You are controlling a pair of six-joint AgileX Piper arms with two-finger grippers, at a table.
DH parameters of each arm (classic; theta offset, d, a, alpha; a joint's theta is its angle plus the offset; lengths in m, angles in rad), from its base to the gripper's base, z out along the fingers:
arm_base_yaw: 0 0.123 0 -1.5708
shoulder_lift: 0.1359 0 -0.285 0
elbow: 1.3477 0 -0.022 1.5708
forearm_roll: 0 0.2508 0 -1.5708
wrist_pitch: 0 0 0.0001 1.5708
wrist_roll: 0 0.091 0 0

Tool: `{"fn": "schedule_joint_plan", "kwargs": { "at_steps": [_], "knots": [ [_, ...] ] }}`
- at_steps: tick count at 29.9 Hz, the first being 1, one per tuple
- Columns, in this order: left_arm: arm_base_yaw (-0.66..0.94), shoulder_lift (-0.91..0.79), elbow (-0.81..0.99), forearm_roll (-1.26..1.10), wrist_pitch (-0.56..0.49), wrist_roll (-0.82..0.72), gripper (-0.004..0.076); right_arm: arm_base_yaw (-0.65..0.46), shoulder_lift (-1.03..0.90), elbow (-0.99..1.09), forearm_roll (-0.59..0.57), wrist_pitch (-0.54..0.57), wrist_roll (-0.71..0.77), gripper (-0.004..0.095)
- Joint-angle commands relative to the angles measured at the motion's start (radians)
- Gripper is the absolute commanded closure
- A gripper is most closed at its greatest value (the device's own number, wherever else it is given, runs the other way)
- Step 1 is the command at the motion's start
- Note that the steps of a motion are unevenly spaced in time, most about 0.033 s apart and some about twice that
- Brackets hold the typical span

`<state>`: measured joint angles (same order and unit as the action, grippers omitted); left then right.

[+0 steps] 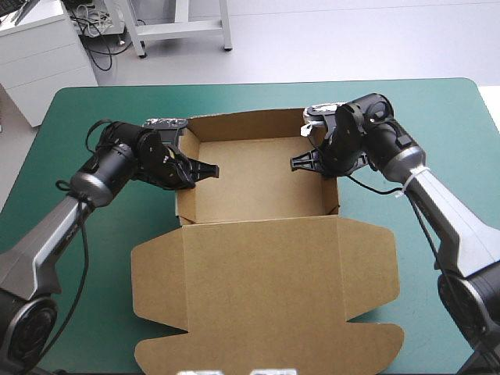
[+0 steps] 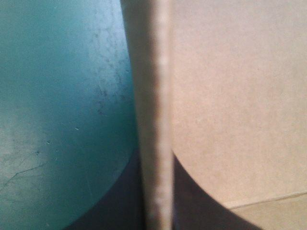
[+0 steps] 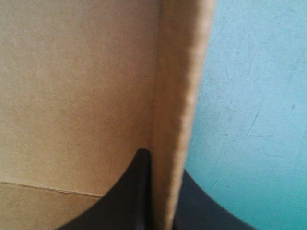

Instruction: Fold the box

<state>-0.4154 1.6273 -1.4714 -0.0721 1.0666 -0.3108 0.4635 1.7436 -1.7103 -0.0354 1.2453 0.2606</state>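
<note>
**One brown box, open tray, a gripper clamped on each side wall**

Count: one box (image 1: pixel 266 273), two grippers, two black fingers on each.

Nearest part of the box: the lid (image 1: pixel 262 312), held up above the teal-green cover (image 1: pixel 94 101). It is a single broad panel of matte brown board. It has one flap on each side with rounded corners, and a scalloped edge on the side away from the tray.

Past the lid, joined to it by a straight crease: the tray (image 1: pixel 258 180), rectangular and open on top. Three raised walls can be counted, on the left, right and far sides. The floor inside is bare.

At the box's left wall: left gripper (image 1: pixel 205 169). The arm reaches in from outside the box. In its wrist view the wall's raw top edge (image 2: pixel 154 120) runs straight away between the two fingers (image 2: pixel 201 201), which pinch it from both sides, all but shut. Cover shows on one side of the wall (image 2: pixel 57 96) and plain board on the other.

At the box's right wall: right gripper (image 1: pixel 306 162), placed like the left one. Its wrist view shows the wall edge (image 3: pixel 180 96), thick and faintly fibrous, squeezed between the finger (image 3: pixel 129 191) inside the box and the one outside. Scuffed cover (image 3: pixel 254 96) lies outside the wall.

Beyond the box's far wall (image 1: pixel 246 125) is open cover, up to the table's far edge.
</note>
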Motion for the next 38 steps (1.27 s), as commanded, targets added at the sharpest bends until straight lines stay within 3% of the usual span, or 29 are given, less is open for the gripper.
{"fn": "schedule_joint_plan", "kwargs": {
  "at_steps": [1,9,16,29,33,38],
  "knots": [
    [-0.012,0.039,-0.127,-0.05,0.028,0.023,0.0756,-0.004,-0.013,-0.025,0.026,0.003,-0.039,0.0916],
    [-0.012,0.186,-0.274,-0.048,0.186,0.0,0.0756,-0.047,0.04,-0.021,0.035,0.003,-0.054,0.0916],
    [-0.012,0.244,-0.294,-0.047,0.185,0.0,0.0756,-0.105,0.05,-0.021,0.041,0.003,-0.085,0.0916],
    [-0.01,0.274,-0.294,-0.052,0.184,0.0,0.0755,-0.112,0.11,-0.021,0.035,0.003,-0.118,0.0913],
    [-0.01,0.274,-0.294,-0.052,0.19,0.014,0.0734,-0.112,0.122,-0.021,0.041,0.003,-0.115,0.0821],
    [-0.01,0.274,-0.294,-0.076,0.194,0.031,0.0558,-0.112,0.122,-0.021,0.041,0.003,-0.109,0.0609]
  ]
}}
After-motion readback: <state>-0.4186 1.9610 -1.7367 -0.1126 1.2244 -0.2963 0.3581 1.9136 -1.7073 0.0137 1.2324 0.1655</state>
